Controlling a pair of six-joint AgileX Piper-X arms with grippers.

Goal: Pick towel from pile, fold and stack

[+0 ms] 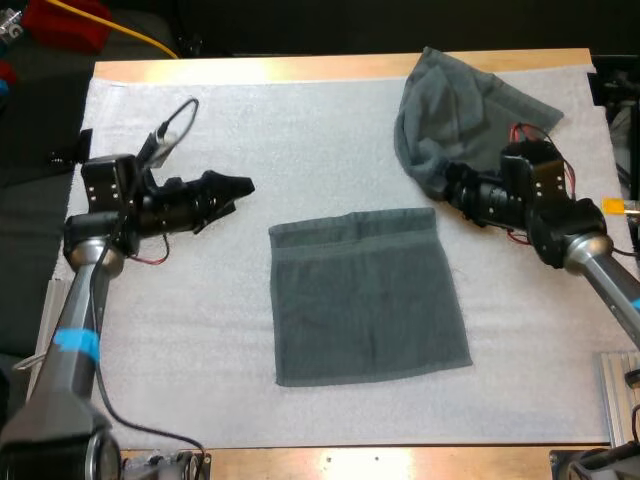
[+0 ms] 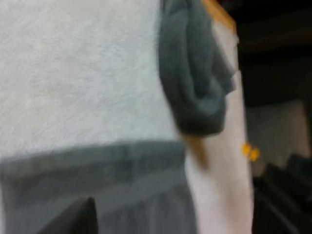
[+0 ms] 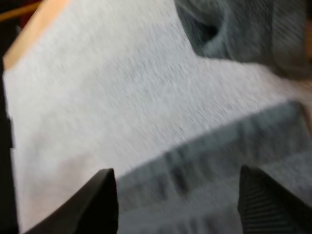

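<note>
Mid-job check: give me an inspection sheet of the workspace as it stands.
Surface: white mat on a wooden table.
Job's things: flat towel spread mid-mat; crumpled towel at the far right.
Clutter: nothing seen.
Claws: left claw hovers left of the flat towel; right claw open, at the crumpled towel's near edge.
Cables: yellow cable beyond the table's far left corner.
Surroundings: red object beyond the table's far left corner, dark equipment around the table.

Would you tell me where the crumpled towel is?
High view: the crumpled towel lies at the mat's far right, beyond the right gripper and flat towel.
</note>
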